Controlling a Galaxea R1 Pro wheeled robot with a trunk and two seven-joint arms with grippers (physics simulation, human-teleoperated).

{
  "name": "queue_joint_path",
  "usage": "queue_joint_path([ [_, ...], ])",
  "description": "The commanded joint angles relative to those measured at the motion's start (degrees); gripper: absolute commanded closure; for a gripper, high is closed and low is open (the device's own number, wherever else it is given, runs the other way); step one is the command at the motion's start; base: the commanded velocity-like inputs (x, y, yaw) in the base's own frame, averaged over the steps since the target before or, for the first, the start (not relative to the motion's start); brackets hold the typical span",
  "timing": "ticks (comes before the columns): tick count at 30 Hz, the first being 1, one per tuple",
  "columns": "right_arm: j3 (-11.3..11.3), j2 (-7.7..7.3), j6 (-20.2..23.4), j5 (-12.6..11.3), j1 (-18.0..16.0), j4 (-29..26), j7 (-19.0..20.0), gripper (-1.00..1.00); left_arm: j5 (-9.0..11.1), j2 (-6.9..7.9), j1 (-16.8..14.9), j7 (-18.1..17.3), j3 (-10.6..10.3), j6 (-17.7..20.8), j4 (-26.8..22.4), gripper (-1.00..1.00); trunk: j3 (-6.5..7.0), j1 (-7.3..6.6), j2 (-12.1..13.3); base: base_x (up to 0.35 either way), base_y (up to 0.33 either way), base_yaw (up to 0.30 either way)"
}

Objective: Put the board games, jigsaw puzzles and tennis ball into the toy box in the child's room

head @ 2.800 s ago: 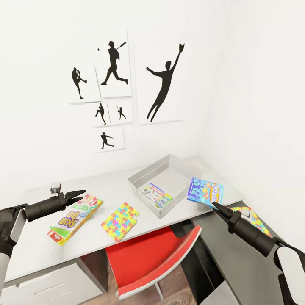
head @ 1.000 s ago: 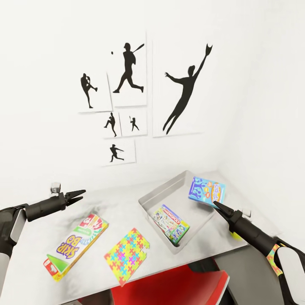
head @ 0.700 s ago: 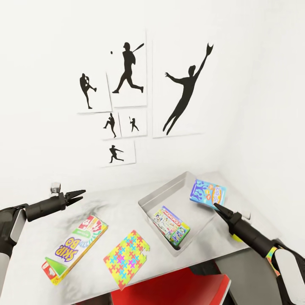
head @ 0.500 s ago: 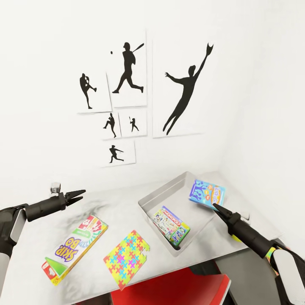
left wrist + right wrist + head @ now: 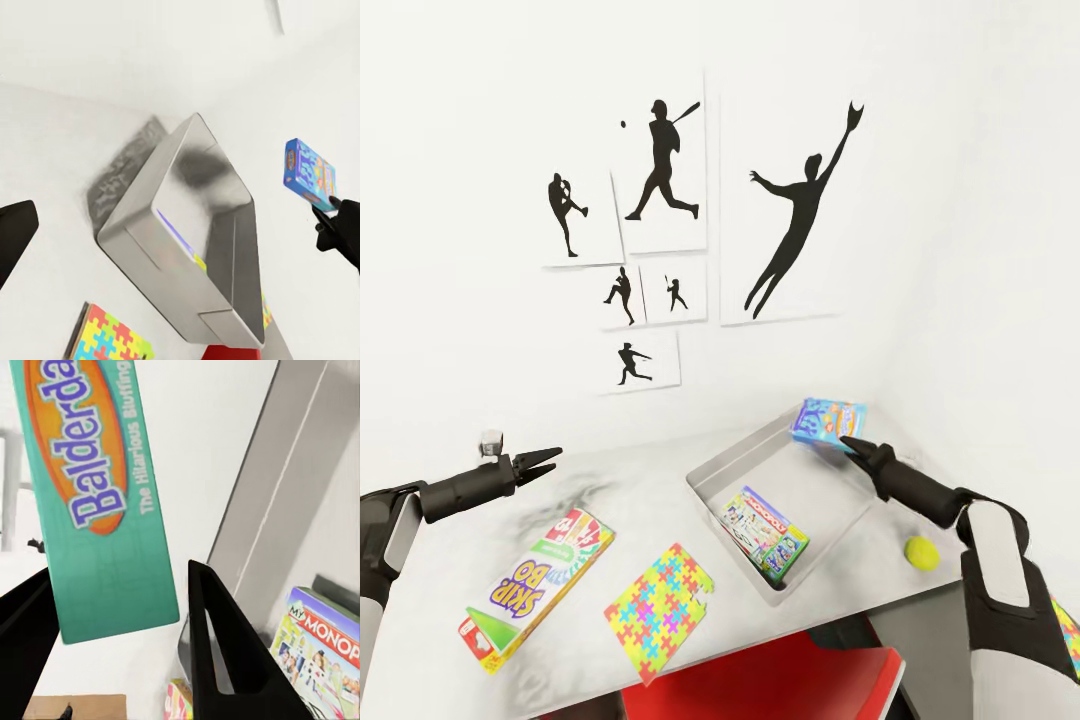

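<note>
Nearest the robot, on the table [image 5: 660,470], lie the red-and-white board game [image 5: 537,585] and one jigsaw puzzle [image 5: 660,597], both flat and apart from each other; a red chair [image 5: 780,680] sits below the table edge. The left gripper [image 5: 545,460] hovers above the table with its jaws wide open and nothing between them. Further on, the toy box [image 5: 705,480] holds the green-edged board game [image 5: 764,529] leaning in its near corner, and the tennis ball [image 5: 921,551] rests on the table just outside the box's right side. The right gripper [image 5: 848,443] pinches the blue board game [image 5: 828,422] by its lower edge, holding it tilted in the air above the far right corner of the box; in the right wrist view the teal back of this game [image 5: 97,495] stands between the two fingers [image 5: 225,652]. Judged step: lowering the blue game into the box. To do it well, bring it over the bare floor of the box beside the green-edged game, level it, descend until close to the floor, then release so it does not catch the rim. On the far wall hang the baseball silhouette posters [image 5: 660,170]
</note>
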Motion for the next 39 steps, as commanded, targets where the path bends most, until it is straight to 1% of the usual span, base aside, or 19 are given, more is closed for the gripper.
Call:
queue_joint_path([
  [1, -0.1, 0.71, 0.4, 0.1, -1.7, 1.4, -2.2, 1.0, 0.1, 0.01, 0.0, -0.1, 0.0, 0.4, 0.0, -1.0, -0.13, 0.03, -0.1, 0.0, 0.0, 0.0],
  [2, -0.1, 0.99, 0.4, 0.1, -2.5, 2.1, -3.2, 1.0, 0.1, 0.01, 0.0, -0.1, 0.0, 0.4, 0.0, -1.0, -0.13, 0.03, -0.1, 0.0, 0.0, 0.0],
  [3, -0.1, 1.48, 0.3, 0.1, -3.9, 3.6, -5.1, 1.0, 0.1, 0.0, 0.0, -0.1, 0.0, 0.4, 0.0, -1.0, -0.13, 0.03, -0.1, 0.0, 0.0, 0.0],
  [6, -0.1, 2.49, 0.2, 0.2, -6.2, 6.7, -8.6, 1.0, 0.1, 0.01, 0.0, 0.0, 0.0, 0.4, 0.0, -1.0, -0.13, 0.03, -0.1, 0.0, 0.0, 0.0],
  [9, -0.1, 3.39, -0.7, 0.2, -7.0, 8.7, -11.1, 1.0, 0.1, 0.01, 0.0, 0.0, 0.0, 0.4, 0.0, -1.0, -0.13, 0.03, -0.1, 0.0, 0.0, 0.0],
  [13, 0.0, 4.07, -3.6, 0.2, -7.3, 10.1, -14.3, 1.0, 0.1, -0.02, 0.0, 0.0, 0.0, 0.4, 0.0, -1.0, -0.13, 0.03, -0.1, 0.0, 0.0, 0.0],
  [16, 0.0, 4.34, -4.4, 0.2, -7.4, 10.7, -15.7, 1.0, 0.1, -0.02, 0.0, 0.0, 0.0, 0.4, 0.0, -1.0, -0.13, 0.03, -0.1, 0.0, 0.0, 0.0],
  [20, -0.1, 4.54, -4.8, 0.3, -7.4, 11.0, -16.5, 1.0, 0.1, -0.03, 0.0, 0.0, 0.0, 0.4, 0.0, -1.0, -0.13, 0.03, -0.1, 0.0, 0.0, 0.0],
  [23, -0.1, 4.74, -5.0, 0.5, -7.4, 11.0, -18.2, 1.0, 0.1, 0.0, 0.0, 0.0, 0.0, 0.4, 0.0, -1.0, -0.13, 0.03, -0.1, 0.0, 0.0, 0.0],
  [26, -0.1, 5.19, -7.2, 0.3, -7.4, 11.0, -23.2, 1.0, 0.1, 0.0, 0.0, 0.0, 0.0, 0.4, 0.0, -1.0, -0.13, 0.03, -0.1, 0.0, 0.0, 0.0],
  [29, -0.1, 5.5, -9.4, 0.1, -7.3, 11.0, -27.1, 1.0, 0.1, 0.01, 0.0, 0.0, 0.0, 0.4, 0.0, -1.0, -0.13, 0.03, -0.1, 0.0, 0.0, 0.0],
  [33, 0.0, 6.12, -10.5, 0.0, -7.3, 11.0, -29.0, 1.0, 0.1, 0.01, 0.0, 0.0, 0.0, 0.4, 0.0, -1.0, -0.13, 0.03, -0.1, 0.0, 0.0, 0.0],
  [36, 0.0, 7.31, -10.9, 0.0, -7.4, 11.1, -29.6, 1.0, 0.1, 0.01, 0.0, 0.0, 0.0, 0.4, 0.0, -1.0, -0.13, 0.03, -0.1, 0.0, 0.0, 0.0],
  [39, 0.1, 8.14, -11.2, 0.0, -7.4, 11.1, -30.1, 1.0, 0.1, 0.01, 0.0, -0.1, 0.1, 0.4, 0.0, -1.0, -0.13, 0.03, -0.1, 0.0, 0.0, 0.0],
])
